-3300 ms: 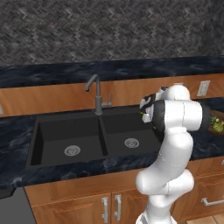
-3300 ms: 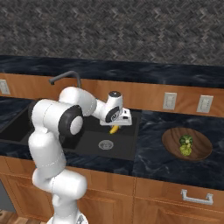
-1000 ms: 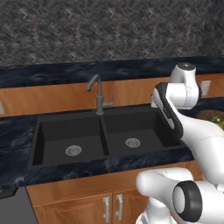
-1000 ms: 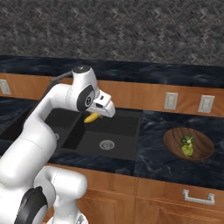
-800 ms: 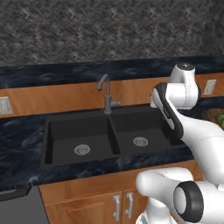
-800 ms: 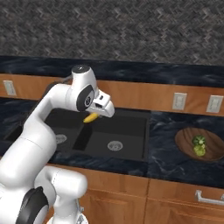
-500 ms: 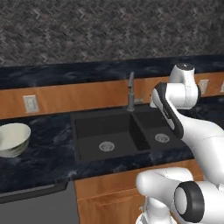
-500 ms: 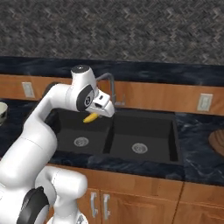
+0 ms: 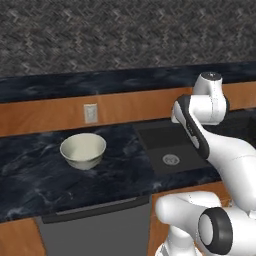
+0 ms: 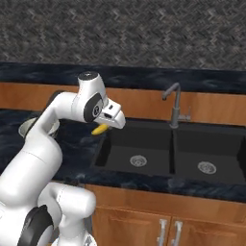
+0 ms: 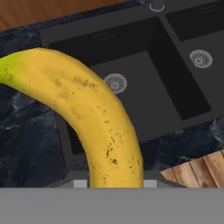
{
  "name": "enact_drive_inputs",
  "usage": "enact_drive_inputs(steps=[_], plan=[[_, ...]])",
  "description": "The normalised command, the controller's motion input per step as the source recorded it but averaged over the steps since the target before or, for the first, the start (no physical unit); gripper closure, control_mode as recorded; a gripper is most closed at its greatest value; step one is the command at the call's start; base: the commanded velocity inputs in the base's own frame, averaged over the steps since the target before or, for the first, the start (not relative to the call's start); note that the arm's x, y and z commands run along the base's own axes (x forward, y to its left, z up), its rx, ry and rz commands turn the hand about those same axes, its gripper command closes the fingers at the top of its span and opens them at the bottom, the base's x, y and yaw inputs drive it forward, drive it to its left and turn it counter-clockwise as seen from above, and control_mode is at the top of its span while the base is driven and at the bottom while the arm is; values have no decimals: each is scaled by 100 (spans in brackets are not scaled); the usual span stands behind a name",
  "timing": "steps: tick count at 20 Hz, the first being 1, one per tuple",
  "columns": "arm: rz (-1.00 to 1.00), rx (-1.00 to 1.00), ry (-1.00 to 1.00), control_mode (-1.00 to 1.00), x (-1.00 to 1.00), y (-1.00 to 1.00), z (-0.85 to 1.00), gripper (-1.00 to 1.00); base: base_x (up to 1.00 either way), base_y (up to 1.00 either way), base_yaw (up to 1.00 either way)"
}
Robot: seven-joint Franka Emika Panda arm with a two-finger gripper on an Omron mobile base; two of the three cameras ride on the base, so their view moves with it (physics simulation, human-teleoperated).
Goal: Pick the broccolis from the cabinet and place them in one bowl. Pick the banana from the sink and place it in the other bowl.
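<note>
My gripper (image 10: 104, 127) is shut on the banana (image 10: 99, 129), a curved yellow fruit held in the air over the counter just left of the sink (image 10: 173, 154). Close up in the hand view, the banana (image 11: 92, 118) arches across the frame above the black two-basin sink (image 11: 144, 83). The other bowl (image 9: 83, 150), pale cream, stands on the dark counter left of the sink (image 9: 167, 147); its rim (image 10: 25, 128) peeks out behind my arm. The broccolis and the one bowl are out of view.
A tall dark faucet (image 10: 175, 104) rises behind the sink. A wall outlet (image 9: 90, 113) sits on the wooden backsplash behind the cream bowl. Dark marble counter (image 9: 30, 175) stretches left of the bowl, with a grey appliance front (image 9: 95, 225) below it.
The base has driven left, so the whole scene slid right: the cream bowl came into view and the wooden bowl left it. The banana stays in my grip, arm pose unchanged.
</note>
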Motion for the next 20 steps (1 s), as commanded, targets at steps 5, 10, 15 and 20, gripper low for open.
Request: enact_drive_inputs(steps=[5, 10, 15, 20], plan=[[0, 0, 0, 100, 0, 0, 0, 100, -1, 100, -4], [0, 0, 0, 100, 0, 0, 0, 100, 0, 100, -4], [0, 0, 0, -100, 0, 20, -7, 100, 0, 53, -2], [1, 0, 0, -100, 3, 15, -2, 100, 0, 0, 0]])
